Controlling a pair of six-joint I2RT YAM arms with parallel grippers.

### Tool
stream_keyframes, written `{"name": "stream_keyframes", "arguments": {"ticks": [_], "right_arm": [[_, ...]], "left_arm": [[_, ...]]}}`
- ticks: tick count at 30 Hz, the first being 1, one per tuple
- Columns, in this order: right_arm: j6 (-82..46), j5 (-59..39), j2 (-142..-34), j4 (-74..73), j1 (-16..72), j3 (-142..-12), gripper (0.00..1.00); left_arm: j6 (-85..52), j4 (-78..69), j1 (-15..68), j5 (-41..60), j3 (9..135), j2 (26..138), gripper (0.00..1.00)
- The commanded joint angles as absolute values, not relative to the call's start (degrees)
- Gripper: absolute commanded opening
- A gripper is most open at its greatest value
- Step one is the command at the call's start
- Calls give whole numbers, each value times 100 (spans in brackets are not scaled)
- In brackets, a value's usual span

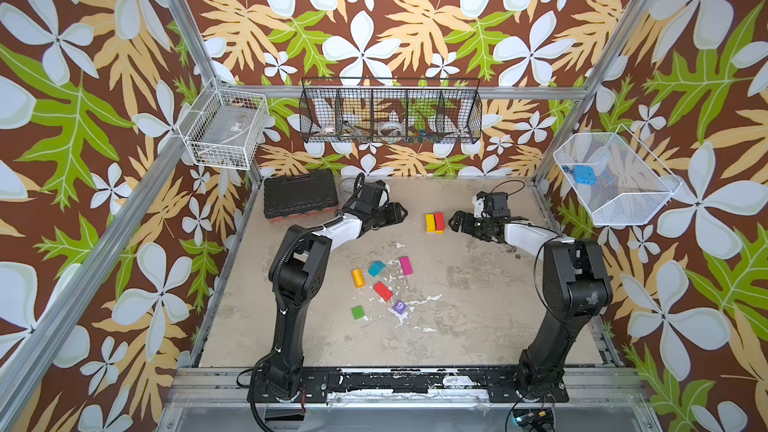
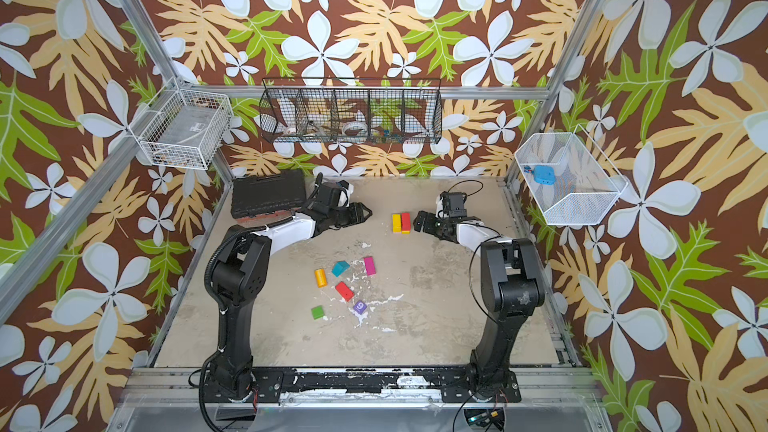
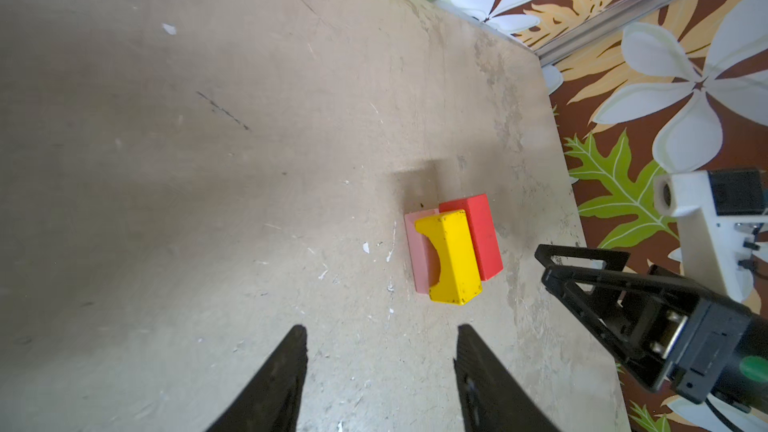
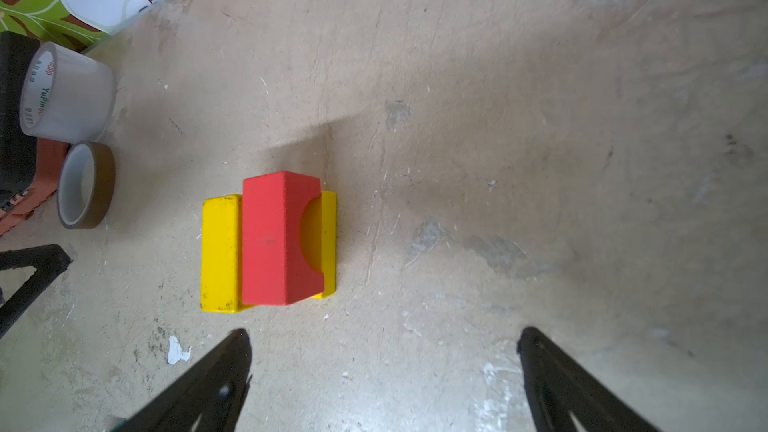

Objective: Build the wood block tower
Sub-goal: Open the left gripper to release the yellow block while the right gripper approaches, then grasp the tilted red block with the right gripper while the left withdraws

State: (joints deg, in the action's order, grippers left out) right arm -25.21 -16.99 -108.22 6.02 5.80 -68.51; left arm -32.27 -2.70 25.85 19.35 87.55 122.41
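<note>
On the counter (image 1: pixel 478 305), a red-and-yellow wooden block tower (image 1: pixel 434 222) is flanked by left pincer (image 1: pixel 401 214) and right pincer (image 1: pixel 454 221). Both are held parted and empty, perhaps for steadying.

Black toolbox (image 1: pixel 300 197) back left; clear tape roll (image 4: pixel 68 93), brown tape roll (image 4: pixel 85 184) just beside it.
</note>
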Motion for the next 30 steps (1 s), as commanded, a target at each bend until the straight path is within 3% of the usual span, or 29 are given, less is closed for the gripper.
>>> {"name": "stream_keyframes", "arguments": {"ticks": [1, 17, 30], "right_arm": [[-2457, -1780, -10978, 693, 606, -6983, 100], [-2398, -1743, -11786, 937, 857, -7609, 100], [-2384, -1613, -11525, 954, 879, -7457, 100]], "left_arm": [[-3094, -111, 2692, 1767, 8971, 12419, 58], [-3006, 470, 3050, 1425, 10116, 13331, 55], [-3006, 695, 3085, 1354, 10669, 13740, 54]]}}
